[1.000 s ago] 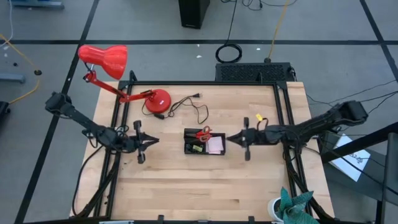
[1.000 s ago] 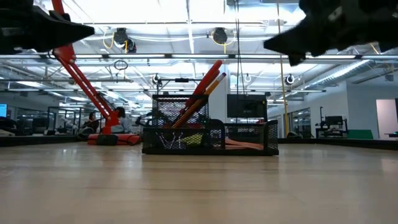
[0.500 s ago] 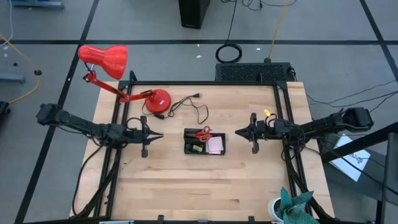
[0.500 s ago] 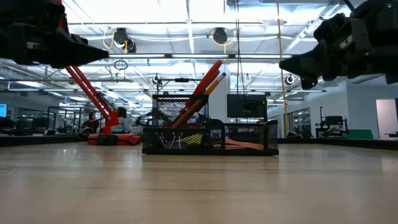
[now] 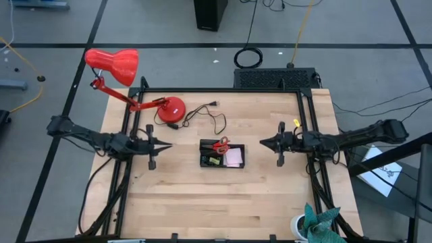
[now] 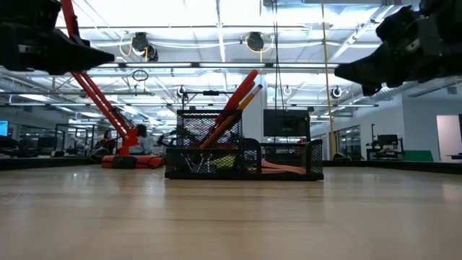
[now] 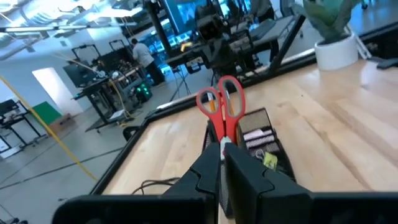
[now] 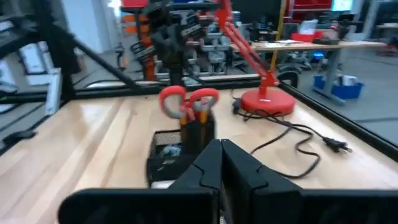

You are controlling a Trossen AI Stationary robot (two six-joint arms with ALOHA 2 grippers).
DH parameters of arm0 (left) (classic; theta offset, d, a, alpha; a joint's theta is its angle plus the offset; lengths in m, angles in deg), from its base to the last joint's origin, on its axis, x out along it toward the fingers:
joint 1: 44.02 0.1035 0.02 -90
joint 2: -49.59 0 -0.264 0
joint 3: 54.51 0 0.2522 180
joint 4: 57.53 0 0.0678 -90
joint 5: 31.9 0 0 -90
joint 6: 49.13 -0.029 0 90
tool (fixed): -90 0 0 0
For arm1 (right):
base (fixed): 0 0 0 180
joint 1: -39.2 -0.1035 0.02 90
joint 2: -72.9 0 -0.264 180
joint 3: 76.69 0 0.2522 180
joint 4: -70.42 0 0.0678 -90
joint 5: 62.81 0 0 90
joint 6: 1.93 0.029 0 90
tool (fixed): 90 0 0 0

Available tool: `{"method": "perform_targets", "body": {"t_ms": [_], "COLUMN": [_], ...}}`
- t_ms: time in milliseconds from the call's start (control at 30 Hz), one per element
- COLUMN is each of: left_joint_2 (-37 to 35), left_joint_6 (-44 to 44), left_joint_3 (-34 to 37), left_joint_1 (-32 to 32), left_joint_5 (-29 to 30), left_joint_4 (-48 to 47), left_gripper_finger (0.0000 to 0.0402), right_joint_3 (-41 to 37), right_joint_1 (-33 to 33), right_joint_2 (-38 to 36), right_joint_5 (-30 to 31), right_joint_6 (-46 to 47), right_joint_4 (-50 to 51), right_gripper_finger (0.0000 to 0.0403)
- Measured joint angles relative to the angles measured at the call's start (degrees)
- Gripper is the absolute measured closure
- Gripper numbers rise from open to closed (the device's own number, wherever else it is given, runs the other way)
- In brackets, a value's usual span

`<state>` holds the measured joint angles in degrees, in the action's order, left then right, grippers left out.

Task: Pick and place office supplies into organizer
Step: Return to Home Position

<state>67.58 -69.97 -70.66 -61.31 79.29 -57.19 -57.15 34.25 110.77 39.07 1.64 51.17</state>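
Organizer (image 5: 222,155), a low black tray, sits near the middle of the pale wood-plank worktop (image 5: 202,202) in the high view. The red-handled scissors (image 5: 220,144) stand at its far side and the pink sticky-note pad (image 5: 233,157) lies flat in its right compartment. The left hand (image 5: 165,144) and right hand (image 5: 264,142) hover on either side, each well apart from the tray, tips pointing inward and pressed together. Bare wood lies open all around the tray. A black frame (image 5: 307,128) lines the worktop's edges. The red desk lamp (image 5: 170,109) stands at the far left corner, its black cord (image 5: 209,118) looping toward the middle.

From the low view, the organizer (image 6: 244,155) is wire mesh, with orange pencils (image 6: 249,94) slanting up out of it. Both hands hang high above the wood, the left hand (image 6: 110,56) on one side and the right hand (image 6: 341,72) on the other.

The left wrist view has the left hand (image 7: 222,149), fingers together, aimed at the scissors (image 7: 221,102) and organizer (image 7: 258,140).

The right wrist view has the right hand (image 8: 221,144), fingers together, facing the organizer (image 8: 174,155) with the lamp (image 8: 267,99) beyond.
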Motion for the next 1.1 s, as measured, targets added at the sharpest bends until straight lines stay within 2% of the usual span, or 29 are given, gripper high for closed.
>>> {"method": "perform_targets", "body": {"t_ms": [100, 367, 667, 767, 1000, 1100], "left_joint_2": [-3.62, -9.36, -10.22, -10.22, -10.22, -10.22], "left_joint_6": [0.00, 1.51, 1.55, 1.91, 2.03, 2.03], "left_joint_3": [0.00, 0.00, 0.02, 0.02, 0.02, 0.02], "left_joint_1": [-0.40, -0.46, -2.47, -3.94, -7.82, -8.88], "left_joint_5": [0.35, 0.37, 1.91, 4.11, 8.91, 10.41], "left_joint_4": [-2.23, -7.38, -9.32, -9.61, -10.97, -11.07], "left_gripper_finger": [0.0371, 0.0371, 0.0371, 0.0371, 0.0371, 0.0371], "right_joint_3": [-0.16, -4.20, -4.33, -4.35, -4.42, -4.44], "right_joint_1": [-1.17, -1.53, -3.66, -5.32, -9.35, -9.79], "right_joint_2": [-3.93, -12.20, -16.10, -18.17, -24.33, -26.06], "right_joint_5": [0.05, 0.26, 2.33, 4.66, 4.86, 4.94], "right_joint_6": [-1.31, -0.83, -1.12, -2.07, -5.45, -5.60], "right_joint_4": [2.64, 0.73, 3.27, 3.31, 5.30, 9.59], "right_gripper_finger": [0.0403, 0.0403, 0.0403, 0.0403, 0.0403, 0.0403]}}
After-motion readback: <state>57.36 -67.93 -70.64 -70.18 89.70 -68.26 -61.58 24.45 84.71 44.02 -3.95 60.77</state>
